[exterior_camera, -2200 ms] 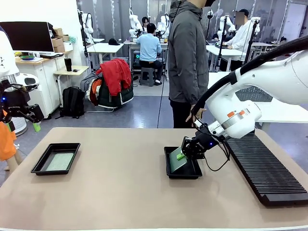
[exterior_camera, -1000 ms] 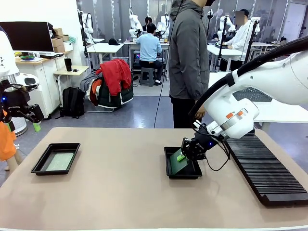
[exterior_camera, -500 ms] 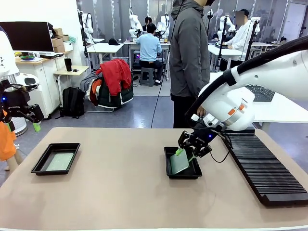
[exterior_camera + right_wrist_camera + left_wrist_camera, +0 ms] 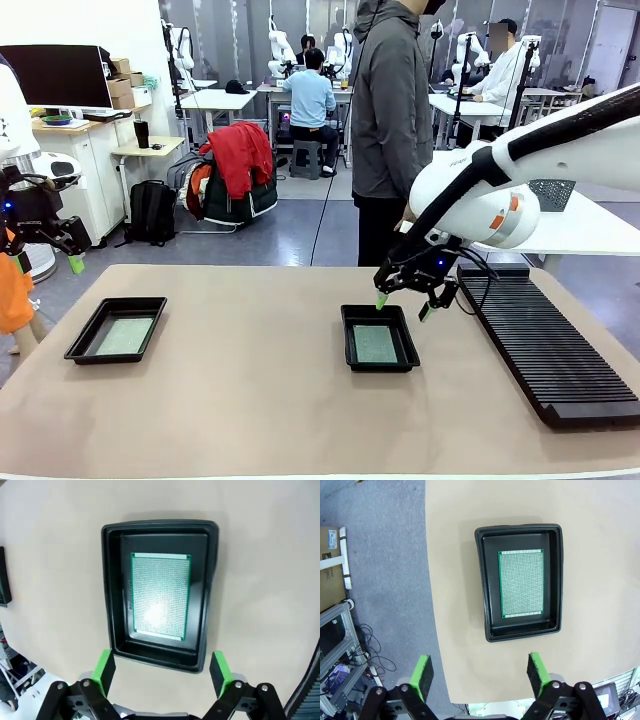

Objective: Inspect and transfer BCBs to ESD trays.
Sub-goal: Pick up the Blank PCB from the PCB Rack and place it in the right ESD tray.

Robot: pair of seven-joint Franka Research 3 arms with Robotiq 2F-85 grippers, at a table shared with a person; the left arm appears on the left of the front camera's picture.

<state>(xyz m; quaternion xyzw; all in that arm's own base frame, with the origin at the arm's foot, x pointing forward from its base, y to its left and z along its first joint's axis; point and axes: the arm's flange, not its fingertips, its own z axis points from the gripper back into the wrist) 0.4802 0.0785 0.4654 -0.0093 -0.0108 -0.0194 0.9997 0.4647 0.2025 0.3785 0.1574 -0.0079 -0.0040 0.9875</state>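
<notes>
Lifted clear since a moment ago, the right arm's black two-finger claw with green pads now hovers empty, fingers spread wide, above the far edge of the shallow black plastic tray with flared rim; the thin pale-green speckled circuit board it was tilting in now lies flat on that tray's floor, directly below and slightly toward the robot. From the wrist its long axis runs away from the fingers. Far off, the left claw hangs open to the left of a second identical tray, also holding a board.
</notes>
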